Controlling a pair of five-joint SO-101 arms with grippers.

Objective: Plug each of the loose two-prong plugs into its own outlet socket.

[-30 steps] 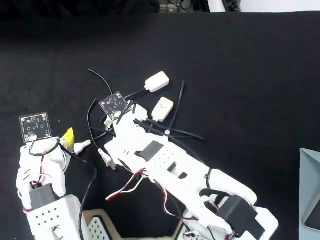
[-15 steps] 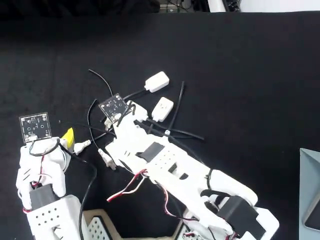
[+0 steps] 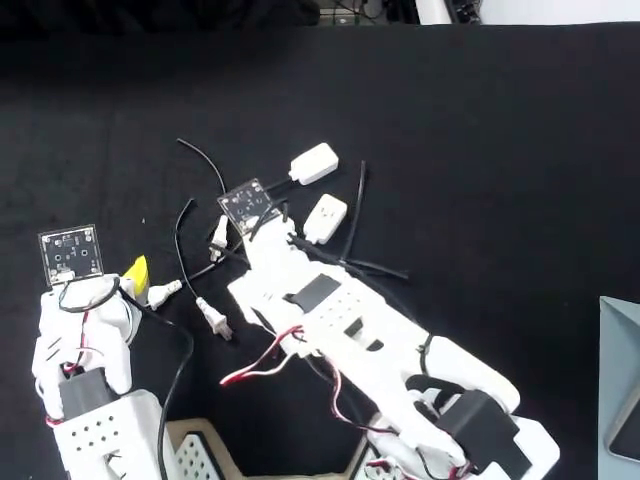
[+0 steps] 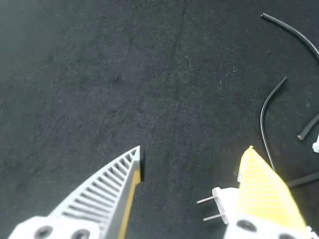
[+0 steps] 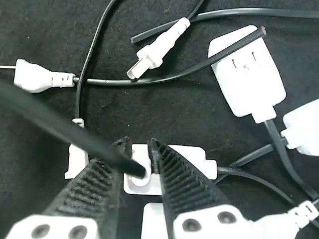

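Black cloth table [image 3: 500, 130], seen from above: its far edge ran along the top of the frame, and a grey flat-sided bin [image 3: 620, 375] cut the right edge. Plain cloth ran across the upper band and right half, well apart from the clutter at centre left.

Item 1, left gripper [image 4: 194, 149], lower left of the frame. Its white ribbed finger [image 4: 112, 186] and yellow ribbed finger [image 4: 264, 191] stood wide apart, holding nothing, with plain cloth ahead of the tips. One white two-prong plug [image 4: 223, 205] lay just beside the yellow finger, prongs pointing into the gap.

Item 2, right gripper [image 5: 139, 144], frame centre, under a square camera board [image 3: 250, 205]. Its black ribbed fingers [image 5: 182, 189] were drawn close on a small white plug end [image 5: 137, 185], whose black cable [image 5: 60, 124] rose toward the lens. Beneath sat a flat white block [image 5: 192, 159]; whether the prongs were seated could not be told.

Item 3, hemming that gripper. A white slotted outlet socket [image 3: 325, 218] lay just right of the board, with a second white socket [image 3: 314, 163] above it and thin black cables [image 3: 352, 205] crossing beside them. A loose white plug [image 3: 220, 236] lay just left of the board. Another white plug [image 3: 213, 318] lay lower, between the arms.
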